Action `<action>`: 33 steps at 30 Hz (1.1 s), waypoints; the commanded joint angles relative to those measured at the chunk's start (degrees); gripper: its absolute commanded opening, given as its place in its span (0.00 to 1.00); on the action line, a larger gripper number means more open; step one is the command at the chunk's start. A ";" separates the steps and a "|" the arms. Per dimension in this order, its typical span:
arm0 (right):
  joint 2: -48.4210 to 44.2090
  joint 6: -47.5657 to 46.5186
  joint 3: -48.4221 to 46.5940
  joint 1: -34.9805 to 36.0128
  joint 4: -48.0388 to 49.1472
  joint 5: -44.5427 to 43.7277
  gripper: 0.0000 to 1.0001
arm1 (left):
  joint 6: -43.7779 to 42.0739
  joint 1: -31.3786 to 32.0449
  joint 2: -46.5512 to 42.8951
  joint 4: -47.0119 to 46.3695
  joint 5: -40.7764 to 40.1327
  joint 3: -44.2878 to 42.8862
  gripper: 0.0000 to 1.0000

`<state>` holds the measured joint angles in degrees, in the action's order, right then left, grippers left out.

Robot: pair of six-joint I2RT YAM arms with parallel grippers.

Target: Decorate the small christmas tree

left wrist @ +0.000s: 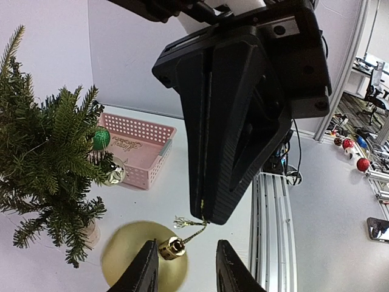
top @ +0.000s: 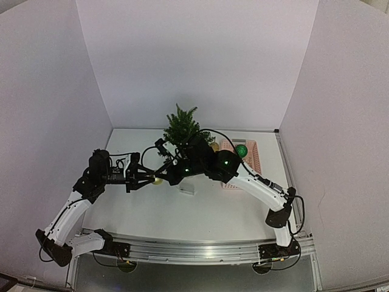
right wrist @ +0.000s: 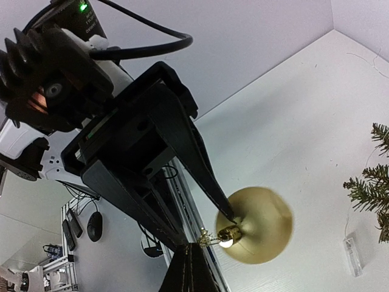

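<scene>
The small christmas tree (top: 181,126) stands at the back of the table; it also shows in the left wrist view (left wrist: 48,158), and a branch shows in the right wrist view (right wrist: 371,188). A gold ball ornament (top: 158,180) hangs between the two grippers. My right gripper (top: 166,174) is shut on the ornament's gold string (left wrist: 193,232), with its fingertips (right wrist: 193,261) pinched together. My left gripper (left wrist: 185,271) is open. Its fingers stand on either side of the ornament's gold cap (left wrist: 172,248), and one fingertip (right wrist: 228,213) is at the ball (right wrist: 258,225).
A pink basket (top: 250,159) with a green ball (top: 241,150) sits right of the tree; both show in the left wrist view (left wrist: 143,152) (left wrist: 101,138). A gold ornament (left wrist: 113,172) hangs on the tree. A small white battery pack (right wrist: 351,255) lies on the table.
</scene>
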<state>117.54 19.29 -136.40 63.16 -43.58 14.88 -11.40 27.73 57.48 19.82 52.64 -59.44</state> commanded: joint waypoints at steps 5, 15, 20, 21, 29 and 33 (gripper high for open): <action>1.23 -1.35 -2.64 0.39 0.33 -0.83 0.00 | -0.75 0.22 0.73 -1.83 1.08 -1.21 0.25; 1.17 -2.03 -2.94 0.39 0.34 -0.40 0.00 | -2.30 0.23 1.82 -0.85 1.65 -2.71 0.08; 0.77 -2.70 -2.38 0.39 0.33 -1.33 0.00 | -2.23 0.22 1.99 -1.31 1.64 -2.99 0.00; 0.47 -2.94 -1.98 0.39 0.31 -2.11 0.00 | -2.67 0.22 1.95 -0.78 1.57 -3.12 0.00; -0.38 -2.98 -1.57 0.39 0.33 -6.81 0.00 | -10.21 0.22 0.50 7.15 -1.22 -3.74 0.33; -0.37 -1.80 -1.33 0.40 0.42 -8.36 0.00 | -10.07 0.22 -0.27 5.41 -2.77 -2.42 0.68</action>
<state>118.39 16.81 -137.25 63.16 -43.72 9.28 -19.45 27.73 58.97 25.33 51.59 -60.99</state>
